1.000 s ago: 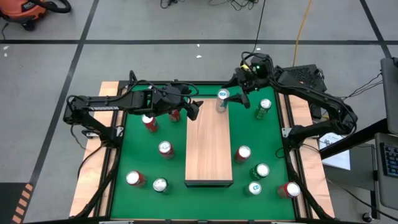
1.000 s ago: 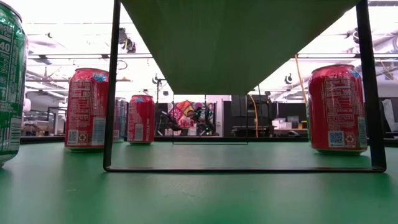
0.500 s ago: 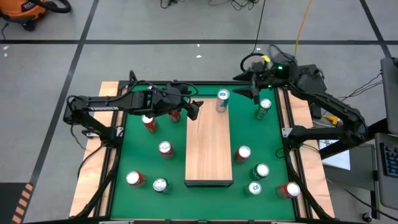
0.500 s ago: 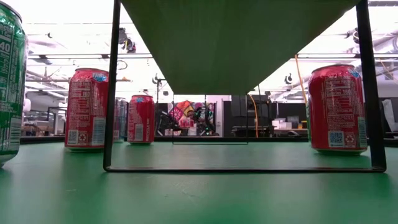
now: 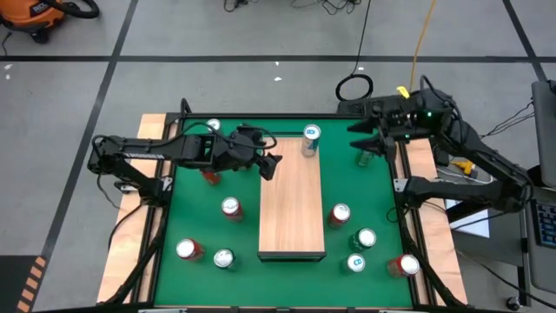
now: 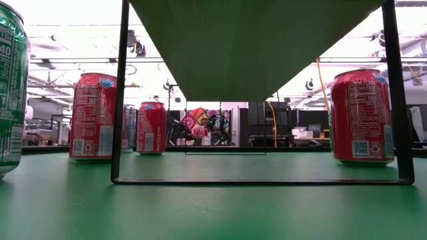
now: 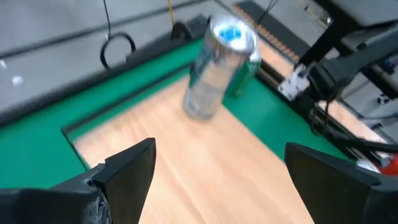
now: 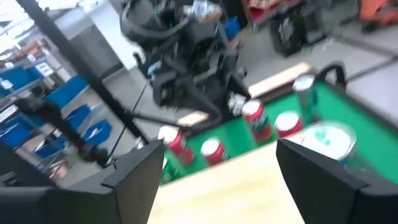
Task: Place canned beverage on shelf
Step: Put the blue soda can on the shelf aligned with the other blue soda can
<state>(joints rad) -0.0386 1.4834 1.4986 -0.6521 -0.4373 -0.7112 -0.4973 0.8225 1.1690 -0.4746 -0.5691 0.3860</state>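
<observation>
Silver can (image 5: 309, 142) upright on shelf (image 5: 292, 209); left gripper (image 5: 271, 164) and right gripper (image 5: 360, 136) jaws apart, empty.

A robotics lab or workshop: bare grey concrete floor (image 5: 217, 35) with taped lines, loose cables (image 5: 354, 85), an orange shop vacuum (image 5: 35, 13), ceiling lights, equipment racks behind.

Four cams, all with shelf (image 5: 292, 207) in view.
High: straight down over whole table, shelf centred. Low: table-top level, close under shelf (image 6: 257, 40), facing room beyond. L wrist: near, angled down at shelf (image 7: 205, 168) far end w/ silver can (image 7: 219, 68). R wrist: same end of shelf (image 8: 236, 186), opposite side.
</observation>
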